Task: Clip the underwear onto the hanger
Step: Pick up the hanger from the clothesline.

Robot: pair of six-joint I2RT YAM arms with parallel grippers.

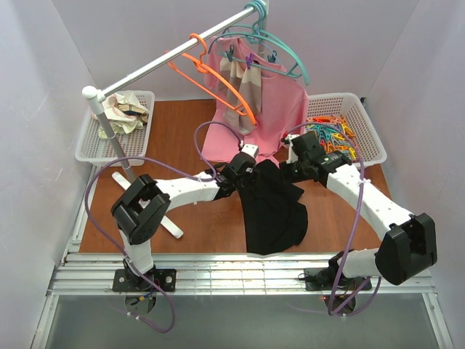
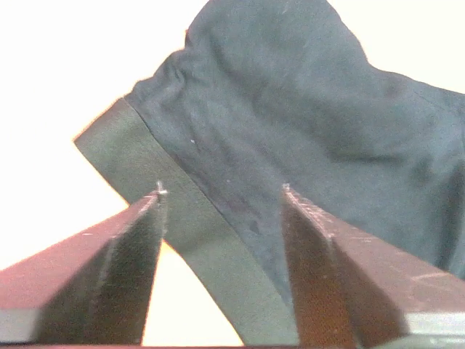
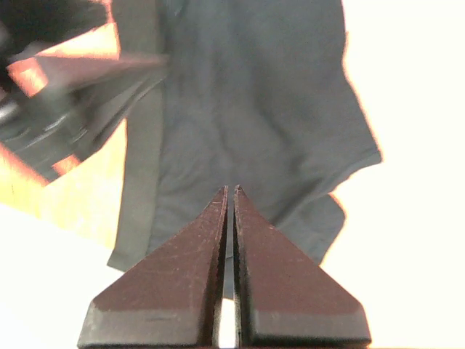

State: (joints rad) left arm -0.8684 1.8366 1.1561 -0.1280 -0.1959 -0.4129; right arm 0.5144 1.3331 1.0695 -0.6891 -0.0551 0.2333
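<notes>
The black underwear (image 1: 272, 207) lies on the wooden table between the two arms. My right gripper (image 1: 288, 172) is shut and empty; in the right wrist view (image 3: 231, 187) the cloth (image 3: 247, 109) lies beyond the closed fingers. My left gripper (image 1: 251, 169) is open at the underwear's left top corner. In the left wrist view (image 2: 221, 190) the waistband (image 2: 189, 218) passes between the spread fingers. The orange hanger (image 1: 218, 80) hangs on the rail at the back, apart from both grippers.
Teal hangers (image 1: 272, 36) and a pink shirt (image 1: 254, 113) hang on the metal rail (image 1: 167, 62). A white basket (image 1: 94, 142) with beige cloth stands at back left. A white basket (image 1: 367, 123) of coloured clips stands at back right. The rail's stand (image 1: 116, 153) is left.
</notes>
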